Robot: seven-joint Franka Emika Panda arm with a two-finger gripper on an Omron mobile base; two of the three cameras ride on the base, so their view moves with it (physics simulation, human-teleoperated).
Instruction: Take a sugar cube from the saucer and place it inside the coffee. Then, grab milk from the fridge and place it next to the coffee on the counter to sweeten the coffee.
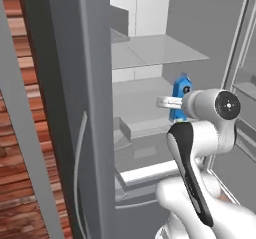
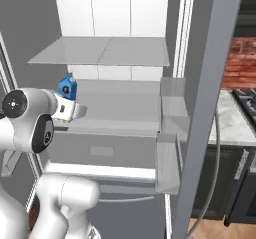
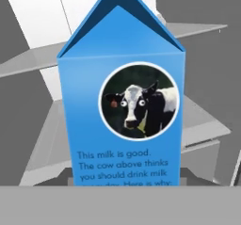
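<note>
Hand (image 1: 172, 103) at milk (image 1: 180, 97) on fridge (image 2: 125, 103) shelf; grip state unclear. Off-centre squeeze could tip carton.

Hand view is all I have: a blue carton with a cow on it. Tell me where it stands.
Observer: The milk stands upright on a middle shelf inside the fridge, seen from both base views.
Operator: Report what is above it.
Observer: Another shelf hangs over it, with open space above the carton's gabled top.
Operator: Say where the arm is.
Observer: The arm reaches into the fridge at carton height, and its hand sits right against the milk. The fingertips are hidden, so I cannot tell whether the gripper is open or shut.
Operator: Describe the right side.
Observer: A door bin sits to the right of the shelf.
</note>
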